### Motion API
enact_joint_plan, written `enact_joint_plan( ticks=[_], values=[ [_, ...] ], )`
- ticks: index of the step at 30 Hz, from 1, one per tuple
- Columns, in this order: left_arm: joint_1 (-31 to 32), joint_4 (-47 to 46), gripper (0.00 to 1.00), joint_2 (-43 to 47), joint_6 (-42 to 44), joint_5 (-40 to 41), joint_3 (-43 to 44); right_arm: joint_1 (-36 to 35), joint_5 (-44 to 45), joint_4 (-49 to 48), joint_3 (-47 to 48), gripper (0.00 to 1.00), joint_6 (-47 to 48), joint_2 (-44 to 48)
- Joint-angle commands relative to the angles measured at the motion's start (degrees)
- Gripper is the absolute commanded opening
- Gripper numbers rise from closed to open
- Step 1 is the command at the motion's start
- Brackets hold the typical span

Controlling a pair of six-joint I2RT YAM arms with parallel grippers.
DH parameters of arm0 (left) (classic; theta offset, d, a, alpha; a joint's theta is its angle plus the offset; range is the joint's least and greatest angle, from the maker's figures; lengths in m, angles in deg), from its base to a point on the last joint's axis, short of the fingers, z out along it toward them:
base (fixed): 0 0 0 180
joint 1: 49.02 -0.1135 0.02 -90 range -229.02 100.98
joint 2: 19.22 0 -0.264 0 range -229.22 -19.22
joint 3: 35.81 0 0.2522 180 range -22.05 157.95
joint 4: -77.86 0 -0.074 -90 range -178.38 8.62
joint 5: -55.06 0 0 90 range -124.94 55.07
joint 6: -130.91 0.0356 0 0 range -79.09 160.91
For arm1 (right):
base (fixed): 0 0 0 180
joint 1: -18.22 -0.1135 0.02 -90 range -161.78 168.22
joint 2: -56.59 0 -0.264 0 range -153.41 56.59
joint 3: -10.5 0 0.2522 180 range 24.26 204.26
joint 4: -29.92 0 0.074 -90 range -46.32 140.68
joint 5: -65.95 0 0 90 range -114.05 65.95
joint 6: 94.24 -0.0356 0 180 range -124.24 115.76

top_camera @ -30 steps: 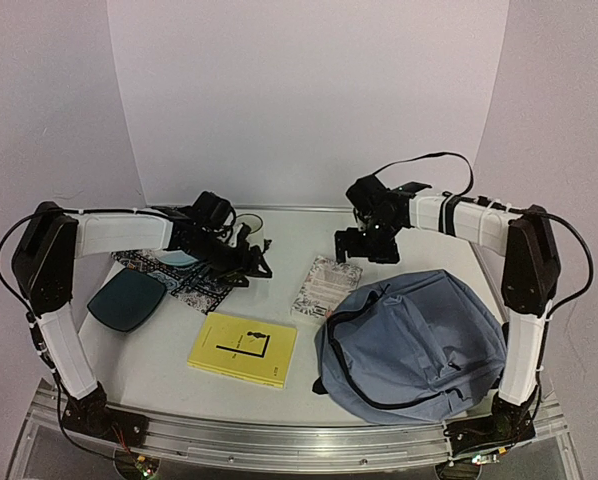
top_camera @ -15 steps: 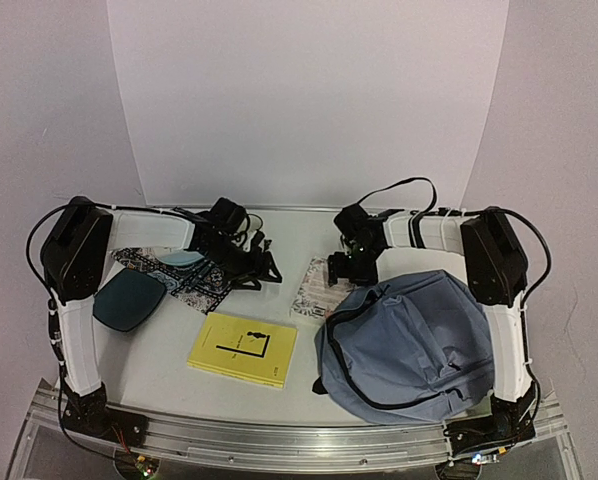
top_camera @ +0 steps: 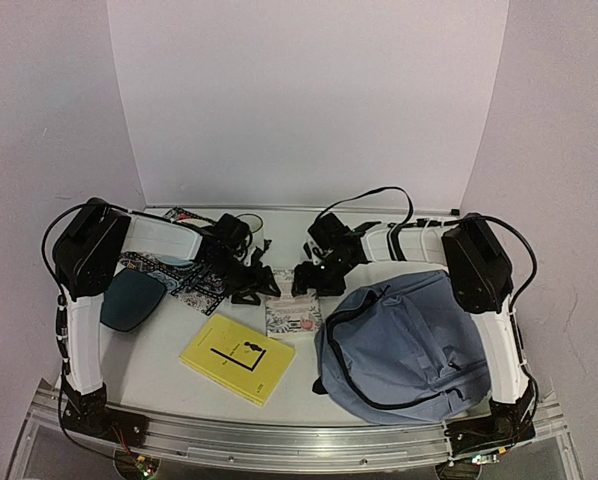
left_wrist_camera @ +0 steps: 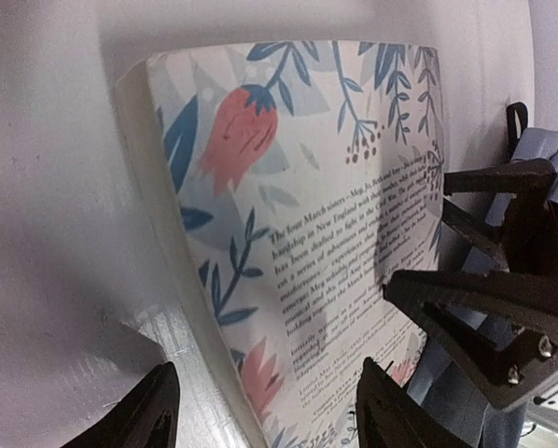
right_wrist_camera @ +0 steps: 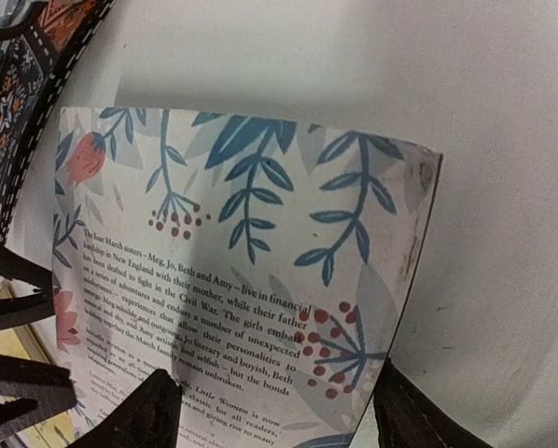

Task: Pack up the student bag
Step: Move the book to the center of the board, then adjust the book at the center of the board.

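Observation:
The student bag (top_camera: 409, 345), a blue-grey backpack, lies flat at the right front, and its edge shows in the left wrist view (left_wrist_camera: 543, 149). A floral paperback (top_camera: 293, 316) lies flat on the table just left of the bag. My left gripper (top_camera: 255, 286) is open at the book's left side. In the left wrist view (left_wrist_camera: 265, 397) its fingers straddle the book's (left_wrist_camera: 307, 215) spine edge. My right gripper (top_camera: 310, 280) is open at the book's right edge. In the right wrist view (right_wrist_camera: 274, 397) its fingers straddle the book's (right_wrist_camera: 251, 252) right edge. Neither gripper is closed on the book.
A yellow book (top_camera: 237, 358) lies at the front centre. A dark teal tray (top_camera: 129, 300) and a patterned book (top_camera: 194, 288) lie at the left under my left arm. The white back wall stands close behind.
Both grippers have moved toward the table's centre and lower. The floral book has slid nearer and leftward between them. The yellow book has shifted and turned a little.

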Motion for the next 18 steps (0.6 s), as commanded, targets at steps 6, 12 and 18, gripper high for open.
enact_joint_plan(
  ticks=[6, 12, 18],
  values=[
    [-0.46, -12.53, 0.6, -0.32, -10.05, -6.76, -5.21, -0.8, -4.29, -4.26, -3.27, 0.71, -5.8, -1.04],
    [-0.51, -26.26, 0.47, 4.6, -19.28, -11.0, -11.01, -1.2, -4.4, -5.43, -4.36, 0.7, -6.16, -0.53],
    [-0.46, -30.37, 0.34, 9.09, -22.25, -9.53, -12.71, -1.21, -4.67, -8.06, -6.46, 0.7, -6.86, 0.87]
  ],
)
